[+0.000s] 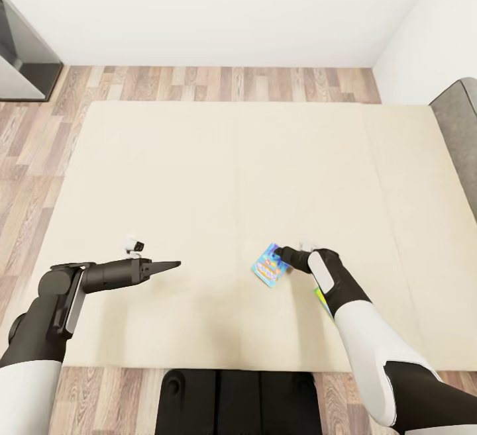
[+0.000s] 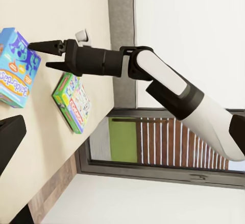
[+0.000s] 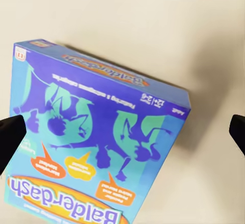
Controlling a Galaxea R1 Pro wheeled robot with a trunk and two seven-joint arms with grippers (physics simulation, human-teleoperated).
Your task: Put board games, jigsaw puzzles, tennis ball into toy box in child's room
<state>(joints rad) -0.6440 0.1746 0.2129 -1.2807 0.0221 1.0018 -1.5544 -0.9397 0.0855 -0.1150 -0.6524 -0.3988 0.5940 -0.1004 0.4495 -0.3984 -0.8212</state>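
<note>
A blue "Balderdash" board game [image 1: 267, 267] lies on the beige bed [image 1: 218, 177] near its front edge. My right gripper [image 1: 281, 253] hovers just over it, open, with one finger on each side of the box [image 3: 97, 132] and nothing held. From the left wrist view the right gripper [image 2: 44, 55] stands spread beside the blue box [image 2: 15, 68]. A green-edged board game [image 2: 71, 101] lies close by, mostly hidden under my right forearm [image 1: 322, 299]. My left gripper [image 1: 169, 265] hangs open over bare mattress, well to the left of both boxes.
Wood-plank floor [image 1: 33, 150] surrounds the bed. A grey headboard [image 1: 458, 137] is at the right and a dark cabinet [image 1: 23, 57] at the far left corner. White walls stand behind. My base [image 1: 238, 402] is against the bed's front edge.
</note>
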